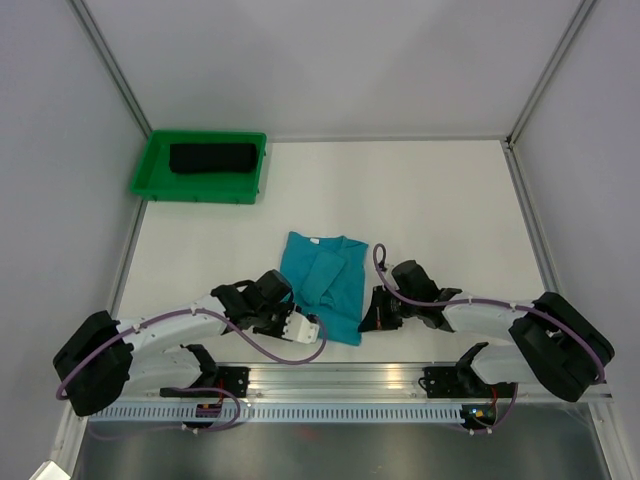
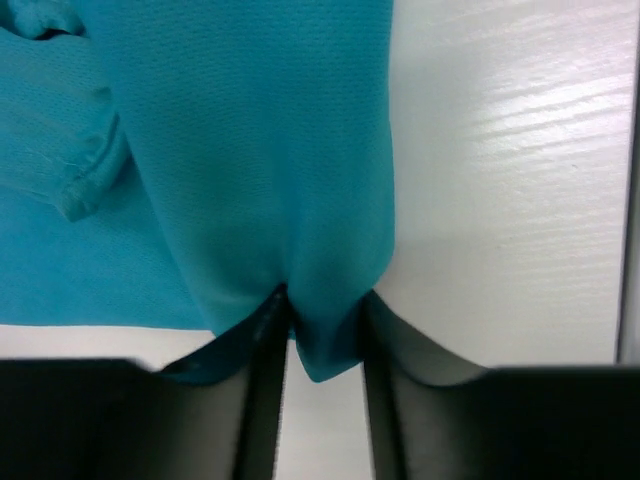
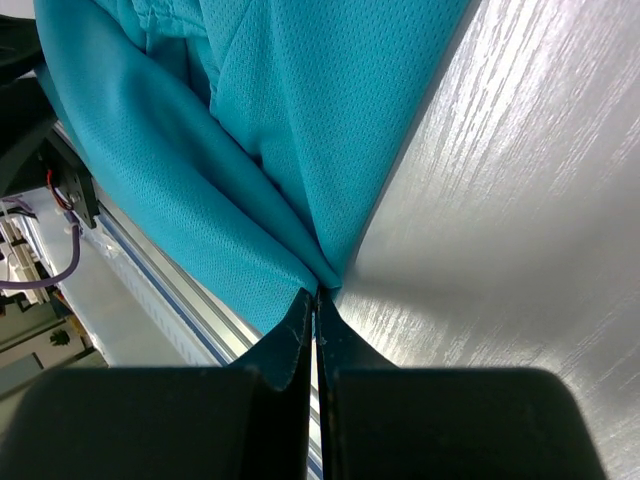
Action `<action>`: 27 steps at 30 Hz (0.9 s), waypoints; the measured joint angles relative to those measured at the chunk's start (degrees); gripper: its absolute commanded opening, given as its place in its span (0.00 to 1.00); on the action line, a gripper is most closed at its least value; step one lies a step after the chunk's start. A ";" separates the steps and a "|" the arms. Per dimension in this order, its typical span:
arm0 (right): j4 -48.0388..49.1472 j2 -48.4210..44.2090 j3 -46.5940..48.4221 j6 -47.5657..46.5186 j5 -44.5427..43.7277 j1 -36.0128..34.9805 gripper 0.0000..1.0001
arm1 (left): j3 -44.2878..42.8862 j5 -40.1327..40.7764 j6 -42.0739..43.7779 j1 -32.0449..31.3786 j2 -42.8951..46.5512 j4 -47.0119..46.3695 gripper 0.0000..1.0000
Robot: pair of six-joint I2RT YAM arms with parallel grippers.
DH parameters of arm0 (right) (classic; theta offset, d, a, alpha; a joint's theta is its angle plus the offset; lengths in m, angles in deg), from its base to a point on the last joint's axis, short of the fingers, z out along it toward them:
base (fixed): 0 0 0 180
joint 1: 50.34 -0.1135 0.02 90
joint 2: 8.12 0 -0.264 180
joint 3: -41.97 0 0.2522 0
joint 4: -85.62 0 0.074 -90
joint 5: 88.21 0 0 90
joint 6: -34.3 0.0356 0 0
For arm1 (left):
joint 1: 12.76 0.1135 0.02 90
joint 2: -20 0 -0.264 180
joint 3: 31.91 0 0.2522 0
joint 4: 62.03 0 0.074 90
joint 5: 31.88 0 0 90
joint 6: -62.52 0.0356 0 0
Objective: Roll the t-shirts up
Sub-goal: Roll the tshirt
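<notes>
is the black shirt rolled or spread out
Rolled, it seems: the black shirt lies as a compact bundle in the green tray.

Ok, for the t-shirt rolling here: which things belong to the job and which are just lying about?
Job: teal t-shirt, folded narrow; black t-shirt, bundled in the green tray; left hand and right hand, both pinching the teal hem.
Lying about: green tray; table.
</notes>
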 measured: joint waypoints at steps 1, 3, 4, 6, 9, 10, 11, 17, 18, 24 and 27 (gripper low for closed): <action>-0.09 0.11 0.00 -0.09 0.15 0.02 0.00 | 0.11 0.02 -0.22 -0.13 -0.42 -0.72 0.28; -0.26 0.17 0.00 -0.46 0.48 0.04 0.05 | 0.15 0.33 -0.59 -0.20 -1.05 -2.16 0.15; -0.42 0.11 0.04 -0.70 0.55 0.07 0.07 | 0.15 0.50 -0.81 -0.17 -1.03 -2.54 0.12; -1.81 -0.48 0.52 -1.57 0.37 0.11 0.11 | 0.13 0.52 -1.18 -0.22 -0.94 -2.58 0.03; -4.17 -2.27 2.05 -3.28 0.09 0.26 0.19 | -0.42 0.33 -1.90 -0.22 -0.87 -1.60 0.02; -5.03 -2.80 2.89 -3.82 -0.09 0.28 0.23 | -0.90 0.00 -2.19 -0.20 -0.90 -0.59 0.02; -5.75 -3.15 3.78 -4.52 -0.17 0.33 0.30 | -1.68 -1.14 -2.56 -0.20 -0.90 1.27 0.02; -13.66 -6.99 9.31 -11.61 -3.21 0.37 0.48 | -7.96 -8.94 -3.28 2.97 -2.56 12.15 0.02; -14.97 -8.46 10.16 -12.98 -4.13 0.37 0.51 | -9.51 -10.69 -3.28 4.50 -3.26 13.99 0.02; -17.94 -15.91 12.98 -19.82 -6.88 0.37 0.54 | -19.28 -19.74 -1.70 14.47 -10.14 23.69 0.02; -18.67 -17.14 12.98 -23.74 -6.73 0.35 0.59 | -21.77 -22.12 -0.39 17.29 -13.14 26.08 0.02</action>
